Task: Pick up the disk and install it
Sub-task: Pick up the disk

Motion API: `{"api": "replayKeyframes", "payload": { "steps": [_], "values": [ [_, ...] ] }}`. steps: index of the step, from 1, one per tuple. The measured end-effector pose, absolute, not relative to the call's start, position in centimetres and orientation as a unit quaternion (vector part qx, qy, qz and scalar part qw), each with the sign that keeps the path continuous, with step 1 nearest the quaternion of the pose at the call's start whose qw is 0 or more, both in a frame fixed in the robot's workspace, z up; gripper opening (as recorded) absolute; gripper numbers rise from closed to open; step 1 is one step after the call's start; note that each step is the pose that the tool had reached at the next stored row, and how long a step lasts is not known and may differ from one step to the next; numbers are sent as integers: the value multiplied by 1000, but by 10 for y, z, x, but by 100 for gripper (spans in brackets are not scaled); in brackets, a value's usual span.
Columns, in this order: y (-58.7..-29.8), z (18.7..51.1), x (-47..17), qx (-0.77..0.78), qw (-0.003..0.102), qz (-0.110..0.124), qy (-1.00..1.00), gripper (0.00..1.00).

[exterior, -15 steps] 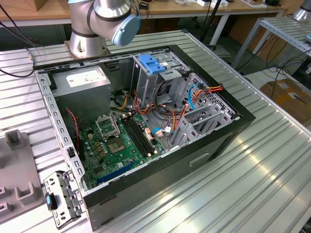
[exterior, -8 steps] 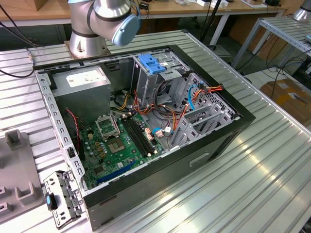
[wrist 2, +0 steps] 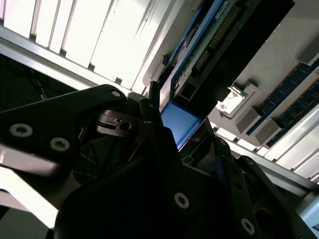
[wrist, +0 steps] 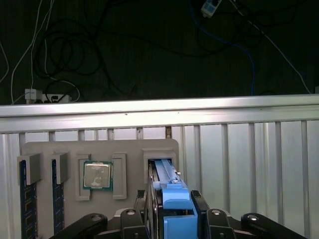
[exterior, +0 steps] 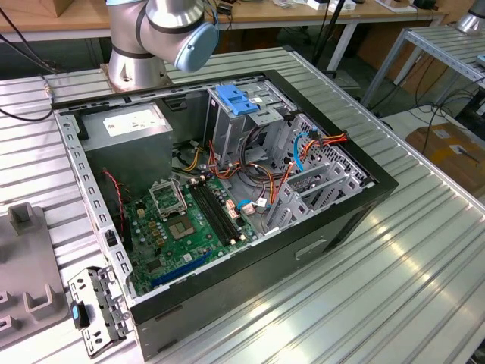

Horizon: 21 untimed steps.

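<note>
The disk stands on edge in a slot of the grey holder on the worktop (just beside the processor chip), which I judge leaves its blue-railed sides free for gripping. My hand straddles it, closed in so that both fingers look pressed against those sides.

Arm on screen: fat round tubes, silver-grey metal. Base: plain silver cylinder, wider foot. Joint cap: pale blue, round, smooth, glossy. In first wrist view: links matte black, flat, rounded ends; screws bright silver, round heads, one at each pivot. Fingers: black, narrow, straight-edged. In second wrist view: black links close up, broad and curved, silver screws with recessed heads, small steel pivot tucked between.
</note>
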<state>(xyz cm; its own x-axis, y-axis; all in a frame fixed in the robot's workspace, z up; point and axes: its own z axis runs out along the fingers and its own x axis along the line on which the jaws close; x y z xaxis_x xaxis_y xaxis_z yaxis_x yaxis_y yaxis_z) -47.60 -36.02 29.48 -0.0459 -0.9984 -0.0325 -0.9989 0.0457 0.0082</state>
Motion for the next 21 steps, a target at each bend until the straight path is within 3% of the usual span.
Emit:
{"api": "replayKeyframes", "payload": {
  "steps": [2,3,6,21],
  "values": [
    [-360,295,-476,-691,9,14,723,46],
    [-360,295,-476,-691,9,14,723,39],
    [-360,294,-476,-691,9,14,723,37],
    [-360,293,-476,-691,9,14,723,37]
  ]
}}
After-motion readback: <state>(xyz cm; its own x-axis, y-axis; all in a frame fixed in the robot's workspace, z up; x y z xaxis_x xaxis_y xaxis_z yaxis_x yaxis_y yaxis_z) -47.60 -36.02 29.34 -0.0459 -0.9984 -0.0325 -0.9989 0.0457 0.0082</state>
